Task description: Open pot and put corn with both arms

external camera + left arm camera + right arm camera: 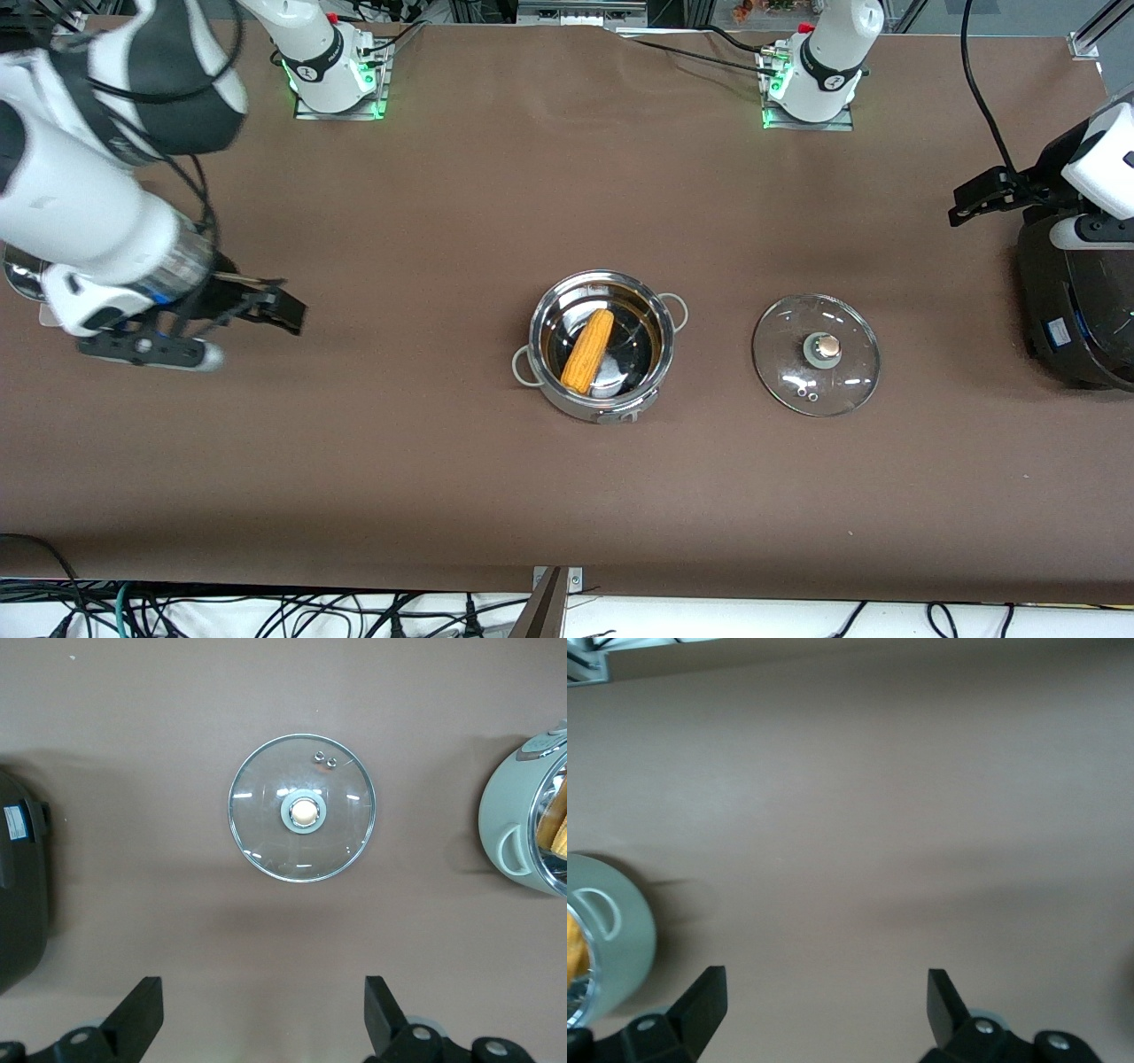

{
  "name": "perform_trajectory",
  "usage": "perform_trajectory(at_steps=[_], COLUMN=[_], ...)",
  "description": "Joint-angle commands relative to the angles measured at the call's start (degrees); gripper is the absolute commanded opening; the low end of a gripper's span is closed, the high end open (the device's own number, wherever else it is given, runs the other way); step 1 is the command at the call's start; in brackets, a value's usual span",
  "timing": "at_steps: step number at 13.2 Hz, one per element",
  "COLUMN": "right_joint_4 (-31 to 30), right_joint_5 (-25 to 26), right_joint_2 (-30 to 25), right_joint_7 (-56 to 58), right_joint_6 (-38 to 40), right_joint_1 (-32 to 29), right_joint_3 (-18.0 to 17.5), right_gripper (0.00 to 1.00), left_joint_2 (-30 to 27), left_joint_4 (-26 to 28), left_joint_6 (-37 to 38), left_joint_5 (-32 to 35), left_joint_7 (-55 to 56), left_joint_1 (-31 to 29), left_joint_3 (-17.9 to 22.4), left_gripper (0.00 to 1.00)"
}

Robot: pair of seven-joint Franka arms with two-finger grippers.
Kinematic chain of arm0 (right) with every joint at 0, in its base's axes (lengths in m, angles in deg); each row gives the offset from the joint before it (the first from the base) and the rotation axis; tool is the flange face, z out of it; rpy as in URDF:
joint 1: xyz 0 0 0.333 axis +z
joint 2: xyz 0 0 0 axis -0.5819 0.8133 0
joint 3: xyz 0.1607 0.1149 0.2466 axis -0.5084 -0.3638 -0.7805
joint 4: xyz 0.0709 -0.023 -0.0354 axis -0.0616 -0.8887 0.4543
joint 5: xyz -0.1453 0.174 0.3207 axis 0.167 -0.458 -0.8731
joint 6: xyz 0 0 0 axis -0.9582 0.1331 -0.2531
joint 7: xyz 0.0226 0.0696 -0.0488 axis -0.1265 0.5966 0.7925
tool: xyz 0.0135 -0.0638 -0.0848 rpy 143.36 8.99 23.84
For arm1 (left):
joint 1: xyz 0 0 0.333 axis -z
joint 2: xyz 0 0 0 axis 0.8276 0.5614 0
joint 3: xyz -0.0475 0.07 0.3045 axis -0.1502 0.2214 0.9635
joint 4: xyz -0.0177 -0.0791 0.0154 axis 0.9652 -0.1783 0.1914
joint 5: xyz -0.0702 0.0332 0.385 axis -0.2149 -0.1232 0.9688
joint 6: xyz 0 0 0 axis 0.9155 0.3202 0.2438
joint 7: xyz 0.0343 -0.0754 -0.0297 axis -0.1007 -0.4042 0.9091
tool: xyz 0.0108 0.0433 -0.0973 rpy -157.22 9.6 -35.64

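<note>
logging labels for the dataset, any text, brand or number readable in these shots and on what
No text can be read in any view.
Rice cooker: a small blue-and-white sticker on its side, print too small to read.
Arm bases: small dark logo marks, too blurred to read.
Pot, corn, lid: no markings visible.
Left gripper and right gripper: nothing written on them.

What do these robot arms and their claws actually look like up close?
Both arms are glossy white shells with black joint bands, black cables trailing along them, and green lights glowing at their bases. The right arm has a shiny metal collar before its black right gripper. The left gripper is black too. Each has two flat, wedge-shaped black fingers.
</note>
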Motion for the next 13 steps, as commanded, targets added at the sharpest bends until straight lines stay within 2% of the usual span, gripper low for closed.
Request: perform_trajectory(at_steps=[1, 2, 4, 8, 10, 13], right_joint_4=[-12.61, -15.34, -18.00, -21.96, -21.18, -16.35], right_joint_5=[-7.91, -10.64, -10.41, -10.15, -6.21, -5.05], right_joint_2=[-10.64, -12.84, -15.75, -18.22, -15.96, -12.69], right_joint_7=[2.80, 6.47, 15.17, 16.61, 16.61, 16.79], right_joint_6=[-1.04, -0.87, -0.52, -1.04, -1.75, -1.22], right_joint_1=[-3.00, -3.00, -3.00, -2.57, -2.21, -2.30], right_joint_3=[4.99, 7.45, 8.97, 11.17, 10.82, 10.73], right_gripper=[1.00, 1.00, 1.00, 1.00, 1.00, 1.00], left_joint_2=[-0.63, -0.54, -0.37, -0.28, -0.28, -0.28], left_joint_4=[0.62, 0.71, 0.53, 0.62, 0.53, 0.53], left_joint_6=[-0.66, -0.66, -0.66, -0.66, -0.66, -0.58], left_joint_5=[-0.58, -0.67, -0.58, -0.58, -0.58, -0.58], left_joint_7=[0.54, 0.54, 0.45, 0.19, 0.19, 0.19], left_joint_1=[0.00, -0.09, 0.00, 0.00, 0.00, 0.00], left_joint_3=[-0.01, -0.01, -0.01, -0.01, -0.01, -0.01], left_gripper=[1.00, 1.00, 1.00, 1.00, 1.00, 1.00])
